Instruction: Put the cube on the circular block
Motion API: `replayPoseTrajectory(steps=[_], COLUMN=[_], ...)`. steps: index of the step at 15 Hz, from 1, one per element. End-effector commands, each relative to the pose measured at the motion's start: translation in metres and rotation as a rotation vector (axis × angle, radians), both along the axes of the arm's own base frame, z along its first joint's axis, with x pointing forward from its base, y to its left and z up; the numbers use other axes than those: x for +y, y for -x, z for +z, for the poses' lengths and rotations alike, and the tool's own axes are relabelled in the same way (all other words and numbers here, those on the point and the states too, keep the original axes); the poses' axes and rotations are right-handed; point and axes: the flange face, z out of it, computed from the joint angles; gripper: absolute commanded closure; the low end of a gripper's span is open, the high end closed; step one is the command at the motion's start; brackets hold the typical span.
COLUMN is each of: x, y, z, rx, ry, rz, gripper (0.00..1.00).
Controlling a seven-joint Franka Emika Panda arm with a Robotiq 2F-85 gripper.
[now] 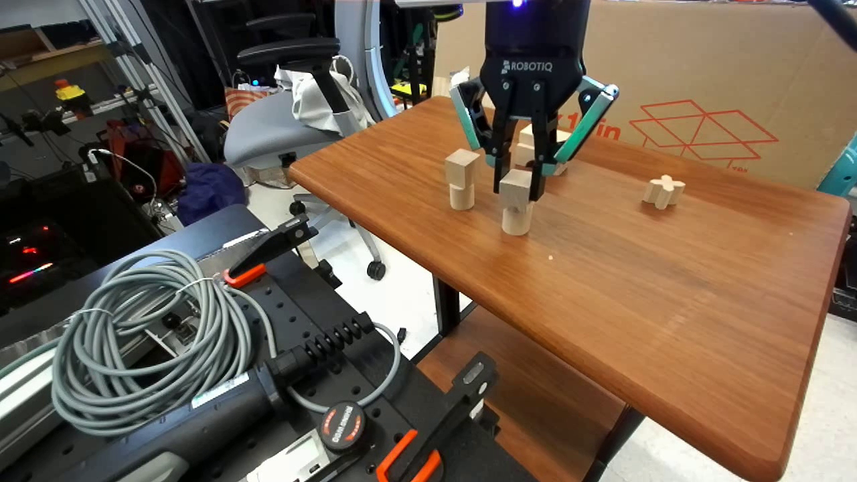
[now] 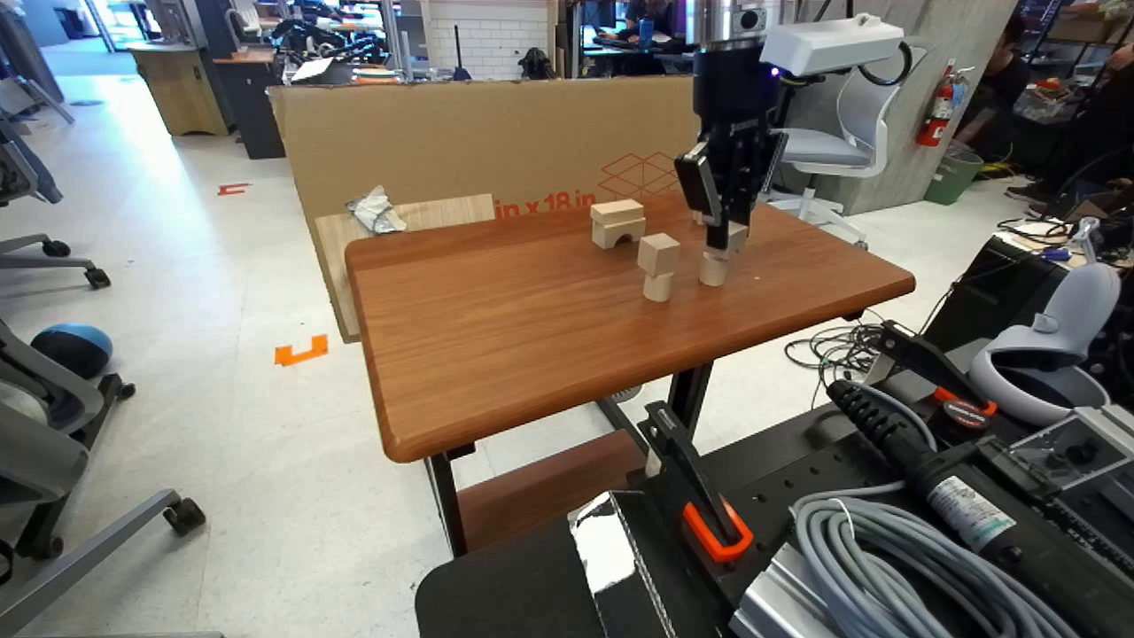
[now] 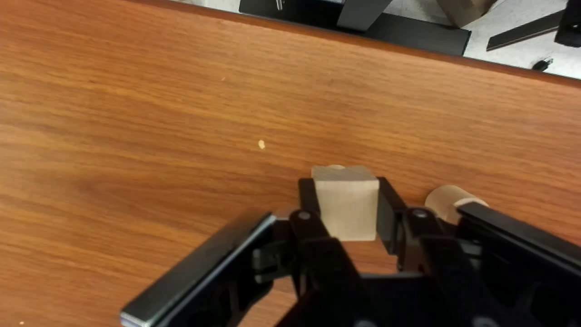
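Note:
A small pale wooden cube (image 1: 514,194) sits between the fingers of my gripper (image 1: 519,190). In the wrist view the finger pads (image 3: 347,200) press against both sides of the cube (image 3: 347,211). Directly below it a round block (image 1: 516,221) stands upright on the table; its rim just peeks past the cube in the wrist view (image 3: 336,166). In an exterior view the round block (image 2: 712,270) shows under a fingertip, and the cube (image 2: 737,237) is partly hidden behind the gripper (image 2: 722,237). I cannot tell whether cube and round block touch.
Beside it stands another cube (image 1: 462,167) on a round block (image 1: 462,198). An arch block (image 2: 617,232) with a flat block (image 2: 617,211) on top is farther back. A star-shaped block (image 1: 663,192) lies on the brown table (image 1: 636,281). Cardboard (image 2: 478,142) borders the far edge.

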Motion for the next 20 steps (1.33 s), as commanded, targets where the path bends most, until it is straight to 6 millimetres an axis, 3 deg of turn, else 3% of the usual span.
replayPoseTrajectory(steps=[1, 8, 9, 10, 15, 17, 20], x=[0.001, 0.006, 0.007, 0.007, 0.011, 0.014, 0.019], y=[-0.007, -0.011, -0.011, -0.01, -0.006, -0.002, 0.004], z=[-0.01, -0.008, -0.008, -0.008, 0.001, 0.017, 0.063], rx=[-0.001, -0.002, 0.0, 0.002, -0.003, -0.013, -0.059], ry=[0.008, 0.0, -0.001, -0.003, -0.022, -0.038, -0.058], rz=[-0.002, 0.004, 0.005, 0.005, 0.011, 0.001, -0.037], gripper=[0.92, 0.92, 0.56, 0.41, 0.04, 0.0, 0.0])
